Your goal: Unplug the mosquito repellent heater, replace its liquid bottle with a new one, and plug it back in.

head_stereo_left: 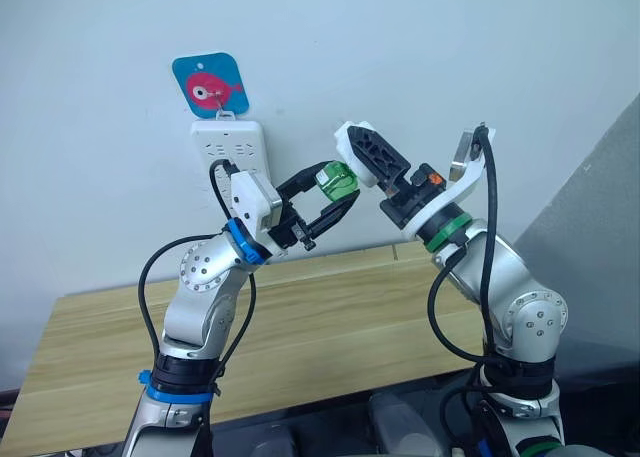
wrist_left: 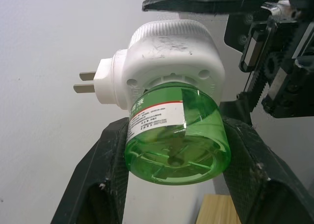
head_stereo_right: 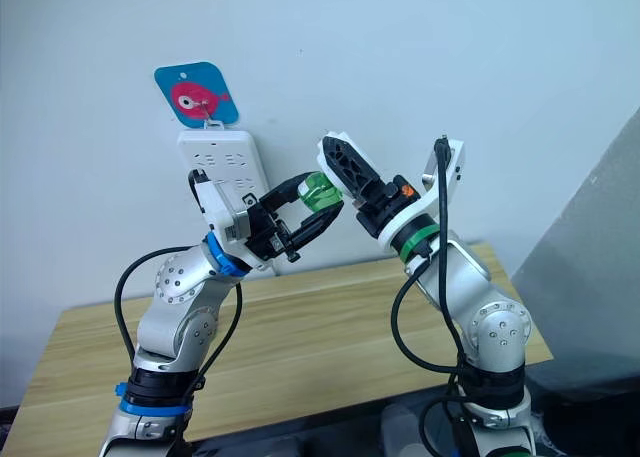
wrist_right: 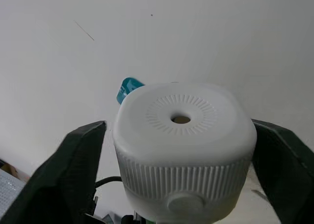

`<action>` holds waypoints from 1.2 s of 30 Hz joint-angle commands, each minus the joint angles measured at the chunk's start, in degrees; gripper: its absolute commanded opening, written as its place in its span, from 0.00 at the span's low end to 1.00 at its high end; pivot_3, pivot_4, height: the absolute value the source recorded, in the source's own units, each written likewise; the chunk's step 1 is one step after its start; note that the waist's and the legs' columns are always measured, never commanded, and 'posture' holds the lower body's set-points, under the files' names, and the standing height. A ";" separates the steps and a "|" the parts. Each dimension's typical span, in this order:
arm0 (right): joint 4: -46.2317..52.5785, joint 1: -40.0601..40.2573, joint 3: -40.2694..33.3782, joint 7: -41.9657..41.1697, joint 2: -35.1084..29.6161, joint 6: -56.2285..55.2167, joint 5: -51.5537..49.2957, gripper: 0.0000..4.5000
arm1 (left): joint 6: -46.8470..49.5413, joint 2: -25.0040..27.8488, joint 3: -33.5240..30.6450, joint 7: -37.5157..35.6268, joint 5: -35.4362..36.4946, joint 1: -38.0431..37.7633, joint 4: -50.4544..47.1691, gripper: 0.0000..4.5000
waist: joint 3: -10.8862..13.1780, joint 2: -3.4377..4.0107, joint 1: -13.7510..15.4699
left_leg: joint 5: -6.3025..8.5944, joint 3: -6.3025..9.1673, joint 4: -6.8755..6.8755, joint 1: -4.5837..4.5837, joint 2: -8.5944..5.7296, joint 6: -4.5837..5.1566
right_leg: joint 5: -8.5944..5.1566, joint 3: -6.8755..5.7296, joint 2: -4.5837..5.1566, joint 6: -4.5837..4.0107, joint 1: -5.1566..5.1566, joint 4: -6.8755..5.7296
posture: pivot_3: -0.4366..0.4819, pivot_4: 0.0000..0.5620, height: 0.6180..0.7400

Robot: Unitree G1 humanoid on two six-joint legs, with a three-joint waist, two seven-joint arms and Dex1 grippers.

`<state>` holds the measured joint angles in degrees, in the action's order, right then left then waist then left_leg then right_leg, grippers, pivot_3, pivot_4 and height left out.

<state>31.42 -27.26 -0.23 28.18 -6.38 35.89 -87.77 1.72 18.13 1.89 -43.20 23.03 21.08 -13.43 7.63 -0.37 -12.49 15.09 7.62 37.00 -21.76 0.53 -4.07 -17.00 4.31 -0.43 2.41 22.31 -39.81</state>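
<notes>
The mosquito repellent heater is a white drum-like unit with two metal prongs, held in the air in front of the wall, unplugged. My right gripper is open around its white body, one black finger on each side. A green liquid bottle with a white label sits in the heater's underside. My left gripper is shut on this bottle, its fingers pressing both sides. The two grippers meet above the table's back edge.
A white power strip hangs on the wall behind my left arm, under a blue fish sticker hook. A wooden table lies below both arms. A grey panel stands at the right.
</notes>
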 commanded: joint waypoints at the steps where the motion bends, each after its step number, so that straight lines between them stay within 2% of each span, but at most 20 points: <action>1: 3.05 0.77 -1.50 -1.19 -2.92 0.11 -3.80 1.00 | -2.38 0.66 -0.94 -1.06 0.24 0.96 -0.44 0.50 | 0.00 0.00 0.05 | 0.00 0.00 0.00 0.00 0.00 0.00 | 0.00 0.00 0.00 0.00 0.00 0.00 | 0.24 0.11 0.90; 6: 3.71 3.54 -4.41 -4.83 -12.60 2.61 -9.75 1.00 | -2.98 1.50 -0.96 -3.23 1.06 1.30 0.61 0.50 | 0.00 0.00 0.32 | 0.00 -0.01 -0.01 -0.02 0.00 0.00 | 0.00 0.00 0.00 0.01 0.00 0.06 | 0.24 0.12 0.90; 10: 1.51 8.62 -12.49 -17.40 -29.82 10.73 -22.76 1.00 | -2.52 4.33 -0.38 -10.91 3.64 1.38 2.29 0.50 | 0.00 0.01 1.00 | 0.01 -0.03 -0.02 -0.04 -0.03 0.01 | -0.01 0.00 0.00 0.01 -0.03 0.16 | 0.23 0.13 0.90; 13: -2.10 12.95 -17.04 -29.40 -41.02 18.58 -25.15 1.00 | -4.97 6.12 0.19 -16.54 3.71 1.93 5.01 0.50 | 0.00 0.01 1.27 | 0.01 -0.06 -0.03 -0.04 0.02 0.02 | -0.01 0.00 -0.06 0.02 -0.08 0.35 | 0.22 0.13 0.90; 15: -4.32 14.47 -18.19 -35.76 -46.42 22.60 -25.22 1.00 | -6.44 6.79 0.48 -19.68 3.71 2.12 6.36 0.50 | 0.01 0.03 1.40 | 0.01 -0.10 -0.03 -0.06 0.03 0.03 | -0.02 0.02 -0.09 0.03 -0.10 0.43 | 0.21 0.14 0.90; 18: -6.86 14.00 -16.19 -40.69 -51.74 25.82 -24.15 1.00 | -8.42 7.55 1.19 -23.81 4.27 1.30 6.14 0.50 | 0.01 0.04 1.22 | 0.01 -0.26 -0.03 -0.02 0.11 0.03 | 0.01 0.18 -0.17 0.00 -0.12 0.54 | 0.21 0.15 0.90; 24: -8.78 9.31 -9.15 -42.26 -53.20 27.37 -22.61 1.00 | -12.74 9.00 2.34 -30.09 4.51 -1.86 4.32 0.50 | 0.05 0.00 1.18 | 0.02 -0.90 -0.06 0.01 0.17 0.03 | 0.09 1.27 -0.45 0.18 -0.13 0.67 | 0.22 0.18 0.90; 31: -10.98 3.74 0.39 -39.08 -52.09 28.51 -25.15 1.00 | -14.90 10.37 2.00 -29.64 3.03 -5.38 3.14 0.50 | 0.35 -0.21 1.60 | 0.02 -1.12 0.00 0.02 0.15 0.04 | 0.23 1.60 -0.41 0.42 -0.05 0.89 | 0.26 0.22 0.90; 36: -12.42 1.27 3.24 -39.25 -48.17 28.01 -25.23 1.00 | -16.48 11.95 1.76 -29.26 1.92 -8.58 1.87 0.50 | 0.57 -0.20 1.89 | 0.04 -1.11 -0.05 0.01 0.19 0.07 | 0.23 1.57 -0.43 0.41 -0.01 0.89 | 0.30 0.24 0.90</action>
<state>19.31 -24.47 2.85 -10.75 -55.18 64.32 -111.54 -13.12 29.41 4.43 -73.04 24.84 12.87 -9.05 8.20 -0.57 -10.60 15.14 6.52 36.95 -21.74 0.72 -4.00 -16.78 5.88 -0.87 2.83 22.29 -38.92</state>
